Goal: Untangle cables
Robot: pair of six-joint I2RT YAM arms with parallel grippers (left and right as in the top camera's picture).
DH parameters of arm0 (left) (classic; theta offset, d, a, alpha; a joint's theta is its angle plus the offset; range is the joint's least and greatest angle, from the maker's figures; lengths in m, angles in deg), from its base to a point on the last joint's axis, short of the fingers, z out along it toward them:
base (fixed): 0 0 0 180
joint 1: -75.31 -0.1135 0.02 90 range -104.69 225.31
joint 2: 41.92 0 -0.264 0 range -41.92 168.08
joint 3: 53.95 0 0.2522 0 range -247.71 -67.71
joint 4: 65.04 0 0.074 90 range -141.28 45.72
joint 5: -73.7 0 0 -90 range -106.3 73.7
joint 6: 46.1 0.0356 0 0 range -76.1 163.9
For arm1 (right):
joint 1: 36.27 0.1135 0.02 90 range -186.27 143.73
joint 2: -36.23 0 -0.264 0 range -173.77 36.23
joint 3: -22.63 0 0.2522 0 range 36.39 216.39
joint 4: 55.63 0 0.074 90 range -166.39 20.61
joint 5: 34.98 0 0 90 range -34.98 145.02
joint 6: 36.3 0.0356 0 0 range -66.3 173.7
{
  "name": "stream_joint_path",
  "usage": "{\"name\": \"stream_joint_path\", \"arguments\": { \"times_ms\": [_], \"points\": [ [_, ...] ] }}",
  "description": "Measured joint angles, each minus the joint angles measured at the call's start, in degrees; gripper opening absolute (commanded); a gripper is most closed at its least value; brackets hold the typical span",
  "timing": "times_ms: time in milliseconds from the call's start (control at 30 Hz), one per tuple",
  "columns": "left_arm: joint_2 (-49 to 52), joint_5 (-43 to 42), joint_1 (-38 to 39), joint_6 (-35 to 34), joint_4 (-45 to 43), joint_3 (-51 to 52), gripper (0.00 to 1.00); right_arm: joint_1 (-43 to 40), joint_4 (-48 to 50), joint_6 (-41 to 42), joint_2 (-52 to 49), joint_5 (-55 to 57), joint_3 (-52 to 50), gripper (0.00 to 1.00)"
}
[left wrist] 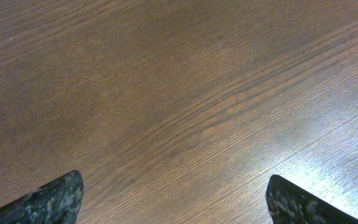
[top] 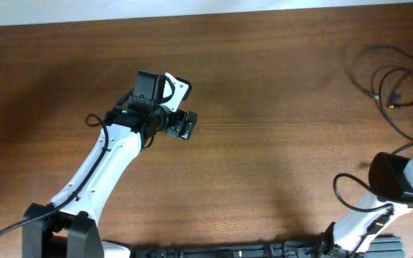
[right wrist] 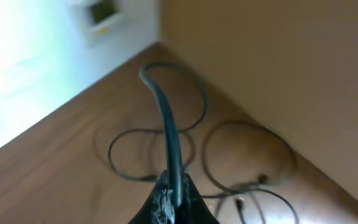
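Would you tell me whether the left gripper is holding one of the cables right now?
No, the left wrist view shows the left gripper with its fingers apart over the wooden table, nothing between them.

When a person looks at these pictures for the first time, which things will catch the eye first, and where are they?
First come the thin black cables, lying in loose loops at the far right corner of the wooden table. One cable rises from the loops and is pinched in the right gripper. The left gripper is open over bare wood, well apart from them.
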Motion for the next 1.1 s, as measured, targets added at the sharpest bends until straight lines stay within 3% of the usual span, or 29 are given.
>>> {"name": "stream_joint_path", "arguments": {
  "times_ms": [267,500,567,667,933,1033,1100],
  "points": [
    [0.0,0.0,0.0,0.0,0.0,0.0,0.95,-7.2,-0.2,4.1,0.3,1.1,-1.9,0.04],
    [0.0,0.0,0.0,0.0,0.0,0.0,0.95,-9.6,2.7,4.2,0.8,0.8,-12.9,0.04],
    [0.0,0.0,0.0,0.0,0.0,0.0,0.95,-9.9,3.7,4.2,0.8,0.6,-16.1,0.16],
    [0.0,0.0,0.0,0.0,0.0,0.0,0.95,-10.1,4.8,4.6,0.8,0.4,-20.5,0.56],
    [0.0,0.0,0.0,0.0,0.0,0.0,0.96,-10.1,5.4,4.8,0.8,-2.4,-24.7,0.69],
    [0.0,0.0,0.0,0.0,0.0,0.0,0.99,-10.1,5.3,4.5,0.8,-5.5,-24.7,0.83],
    [0.0,0.0,0.0,0.0,0.0,0.0,0.99,-10.1,5.2,4.3,0.8,-8.2,-24.7,0.84]
  ]
}}
